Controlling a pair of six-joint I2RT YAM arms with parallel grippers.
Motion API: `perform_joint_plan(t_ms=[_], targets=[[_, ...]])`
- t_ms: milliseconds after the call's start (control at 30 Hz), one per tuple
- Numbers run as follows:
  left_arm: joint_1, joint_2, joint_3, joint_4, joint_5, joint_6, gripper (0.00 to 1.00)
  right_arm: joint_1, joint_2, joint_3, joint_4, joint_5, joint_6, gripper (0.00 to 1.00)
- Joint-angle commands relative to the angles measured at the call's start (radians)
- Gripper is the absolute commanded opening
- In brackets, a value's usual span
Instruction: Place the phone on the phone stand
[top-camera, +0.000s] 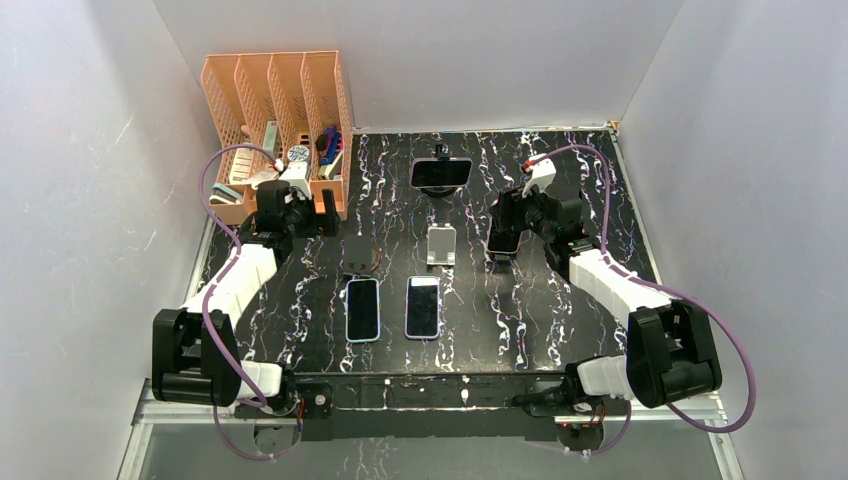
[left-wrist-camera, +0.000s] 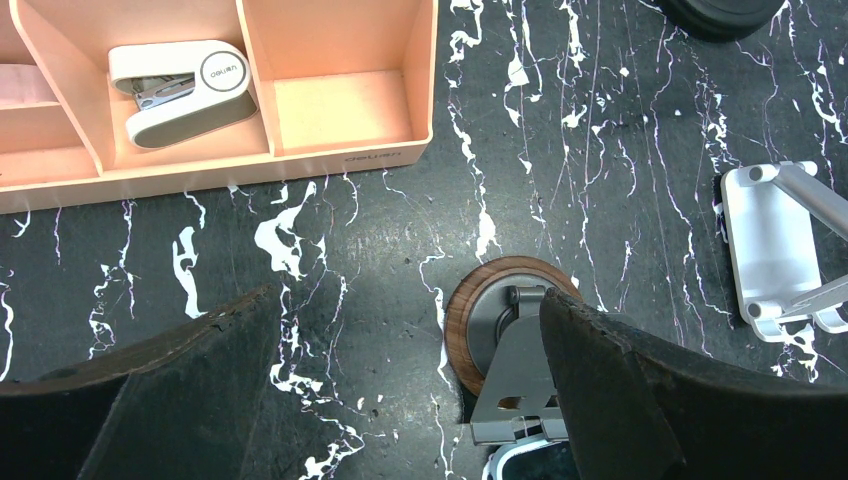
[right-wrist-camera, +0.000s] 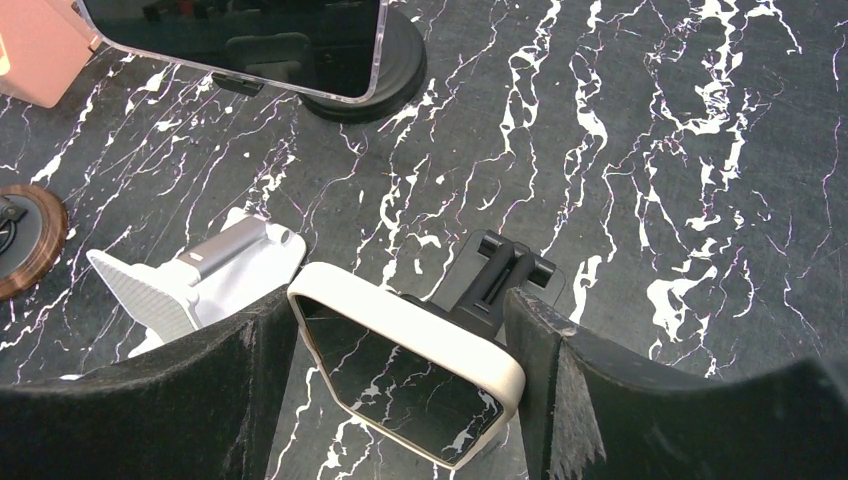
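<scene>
At the right gripper (right-wrist-camera: 400, 305), jaws held wide apart on the side edges of a cream-cased smartphone (right-wrist-camera: 400, 385) with a dark glass screen. Holds it tilted, directly in front of a small black hinged phone stand (right-wrist-camera: 500, 272); cannot tell whether resting on it. Below, a black white-veined marble table (right-wrist-camera: 650, 150).

At the left gripper (left-wrist-camera: 405, 295), jaws spread wide, gripping nothing. Hovers low beside a round wood-rimmed stand with a grey metal arm (left-wrist-camera: 505, 335), just inside the right-hand finger (left-wrist-camera: 640, 400). Just beyond, a peach plastic desk organiser (left-wrist-camera: 340, 100) containing a white stapler (left-wrist-camera: 180, 90).

Between the arms, a white folding stand (top-camera: 441, 245). Farther back, a second phone (top-camera: 441, 172) sideways on a round black base (right-wrist-camera: 400, 70). Nearer the arm bases, a blue-edged phone (top-camera: 363, 309) and a pale-edged phone (top-camera: 423, 306), flat, side by side.
</scene>
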Motion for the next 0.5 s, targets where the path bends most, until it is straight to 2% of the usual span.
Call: perform_joint_plan(t_ms=[0,467], targets=[[-0.004,0.001,0.024,-0.011,0.003,0.011,0.98,0.0,-0.037,0.042,0.105,0.0,-0.019,0.7],[-0.004,0.005,0.023,-0.009,0.004,0.011,0.98,-0.003,-0.095,0.089,0.053,-0.028,-0.018,0.71]])
